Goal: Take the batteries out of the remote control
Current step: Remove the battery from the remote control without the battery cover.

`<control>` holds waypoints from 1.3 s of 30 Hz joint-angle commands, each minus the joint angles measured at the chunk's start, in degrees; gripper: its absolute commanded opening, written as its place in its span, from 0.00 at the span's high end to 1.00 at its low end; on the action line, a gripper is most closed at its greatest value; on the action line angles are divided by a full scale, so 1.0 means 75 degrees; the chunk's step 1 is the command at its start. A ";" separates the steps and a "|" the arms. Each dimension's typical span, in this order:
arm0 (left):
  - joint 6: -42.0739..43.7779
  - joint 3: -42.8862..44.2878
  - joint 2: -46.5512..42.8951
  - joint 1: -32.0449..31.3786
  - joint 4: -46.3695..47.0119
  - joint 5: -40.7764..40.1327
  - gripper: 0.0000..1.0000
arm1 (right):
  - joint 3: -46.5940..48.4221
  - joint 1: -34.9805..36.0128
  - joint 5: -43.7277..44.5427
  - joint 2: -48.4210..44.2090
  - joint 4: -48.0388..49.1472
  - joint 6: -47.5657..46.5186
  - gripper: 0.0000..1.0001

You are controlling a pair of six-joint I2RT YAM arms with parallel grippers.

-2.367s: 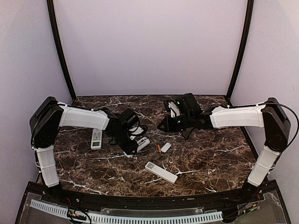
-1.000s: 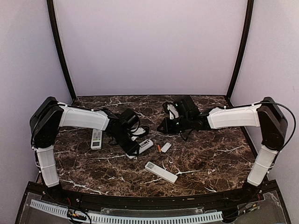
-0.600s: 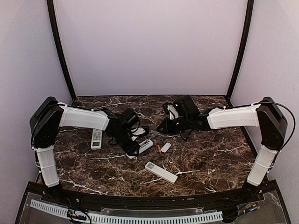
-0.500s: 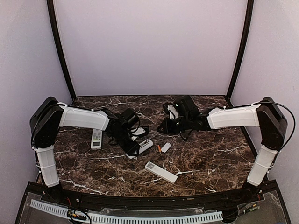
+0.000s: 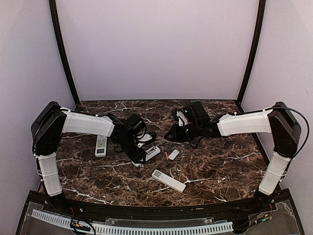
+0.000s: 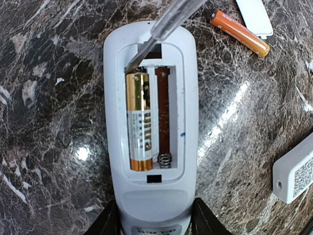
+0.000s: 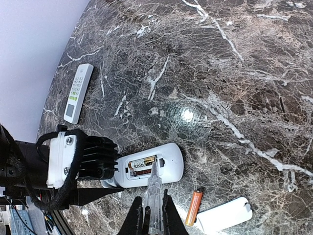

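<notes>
A white remote control [image 6: 151, 205] lies back-up on the marble, and my left gripper [image 6: 155, 223] is shut on its lower end. The open compartment holds one gold battery [image 6: 139, 127] in its left slot. The right slot shows only a spring. My right gripper [image 7: 152, 215] is shut on a clear slim tool [image 7: 154, 188], whose tip touches the battery's top end [image 7: 145, 161]. A loose orange battery [image 7: 195, 205] lies beside a white cover plate [image 7: 224, 214]. In the top view the held remote [image 5: 151, 152] sits left of centre.
A second white remote [image 5: 168, 180] lies nearer the front edge, and its corner shows in the left wrist view [image 6: 296, 174]. A third remote [image 5: 100, 145] lies button-side up at the left, in front of my left arm.
Over the last second almost nothing has moved, and the right wrist has shifted only slightly. Before that, the held remote swung a little toward the front.
</notes>
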 commanded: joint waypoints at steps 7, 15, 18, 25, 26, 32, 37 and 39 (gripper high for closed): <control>0.0078 -0.0220 0.0328 -0.0218 -0.0469 0.0325 0.70 | -0.0109 0.0144 -0.0852 -0.0247 0.0515 0.0273 1.00; 0.0076 -0.0208 0.0345 -0.0218 -0.0489 0.0329 0.70 | -0.0131 0.0144 -0.0826 -0.0470 0.0627 0.0289 1.00; 0.0086 -0.0204 0.0356 -0.0228 -0.0499 0.0330 0.70 | -0.0119 0.0144 -0.0864 -0.0482 0.0657 0.0305 1.00; 0.0086 -0.0197 0.0367 -0.0239 -0.0497 0.0318 0.70 | -0.0122 0.0144 -0.0830 -0.0449 0.0611 0.0283 1.00; 0.0086 -0.0197 0.0362 -0.0241 -0.0499 0.0318 0.70 | -0.0134 0.0144 -0.0797 -0.0460 0.0591 0.0278 1.00; 0.0086 -0.0197 0.0364 -0.0242 -0.0502 0.0306 0.70 | -0.0199 0.0144 -0.0118 -0.0711 0.0223 0.0160 1.00; 0.0086 -0.0196 0.0364 -0.0242 -0.0498 0.0305 0.70 | -0.0346 0.0145 0.0615 -0.0971 -0.0150 0.0128 1.00; 0.0086 -0.0197 0.0372 -0.0242 -0.0492 0.0309 0.70 | -0.0505 0.0147 0.0775 -0.1052 -0.0120 0.0209 1.00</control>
